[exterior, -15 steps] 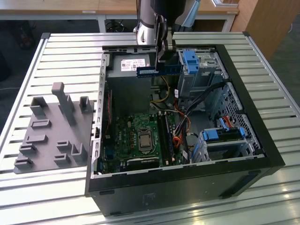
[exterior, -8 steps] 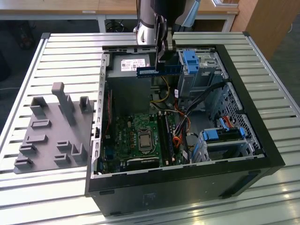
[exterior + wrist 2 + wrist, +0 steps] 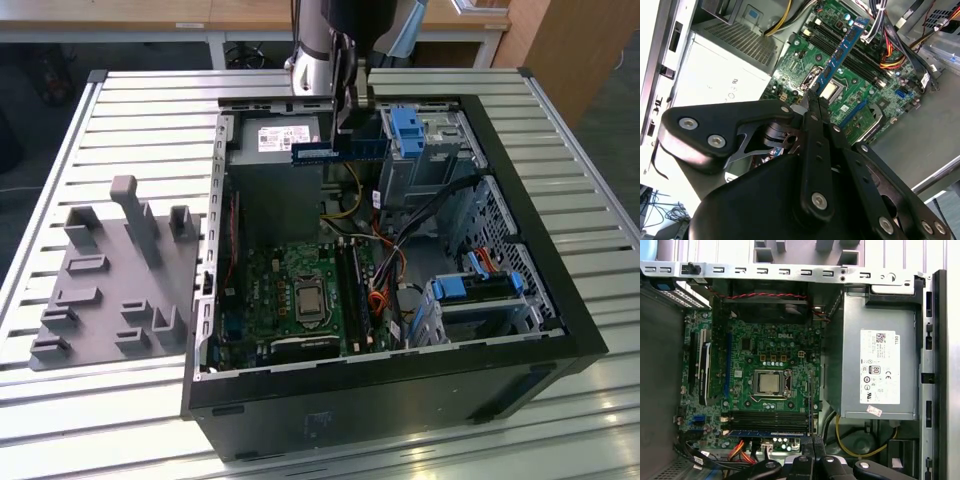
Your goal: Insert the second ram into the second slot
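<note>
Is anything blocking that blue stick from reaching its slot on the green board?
Nothing visible does. The gripper holds the second ram above the open case, and the dark memory slots lie uncovered; cables run beside them.

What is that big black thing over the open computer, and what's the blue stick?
The black thing is the gripper, the hand of a robot arm. One picture comes from a camera off the arm that sees the whole scene. The other two come from cameras riding near the robot's wrist, looking into the case. On the slatted metal table lies an open computer case with its green motherboard showing. Beside it is a grey holder block. The gripper is shut on a thin blue memory stick, the second ram. It holds the stick in the air over the case, not yet in a slot.
</note>
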### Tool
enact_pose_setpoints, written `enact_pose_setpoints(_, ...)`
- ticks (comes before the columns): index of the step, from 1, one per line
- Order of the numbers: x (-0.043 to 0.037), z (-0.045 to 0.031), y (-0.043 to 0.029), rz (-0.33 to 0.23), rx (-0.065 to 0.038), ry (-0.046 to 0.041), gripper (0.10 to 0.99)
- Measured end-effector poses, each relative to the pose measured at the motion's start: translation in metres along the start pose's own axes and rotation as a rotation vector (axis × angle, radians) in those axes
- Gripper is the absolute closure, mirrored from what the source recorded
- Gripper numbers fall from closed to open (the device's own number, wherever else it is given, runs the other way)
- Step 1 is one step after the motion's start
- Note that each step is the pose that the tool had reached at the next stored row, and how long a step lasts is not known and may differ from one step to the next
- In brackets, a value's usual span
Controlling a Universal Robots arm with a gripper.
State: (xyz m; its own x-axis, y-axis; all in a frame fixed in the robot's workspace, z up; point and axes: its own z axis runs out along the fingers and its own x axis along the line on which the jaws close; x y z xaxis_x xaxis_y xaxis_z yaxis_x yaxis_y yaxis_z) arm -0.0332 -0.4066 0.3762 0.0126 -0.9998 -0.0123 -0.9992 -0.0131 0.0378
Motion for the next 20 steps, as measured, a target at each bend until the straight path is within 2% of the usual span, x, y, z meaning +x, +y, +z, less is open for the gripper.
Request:
enact_pose_setpoints(4, 0.0001, 0.0000, 0.0000, 0.025, 0.000, 0.0011, 0.973)
enact_pose_setpoints(10, 0.0000, 0.0002, 0.0000, 0.104, 0.001, 0.0047, 0.973)
enact_pose_setpoints(18, 0.0001, 0.0006, 0.0000, 0.216, 0.002, 0.0008, 0.973)
enact_pose_setpoints(20, 0.0036, 0.0007, 0.0000, 0.223, 0.002, 0.0005, 0.973)
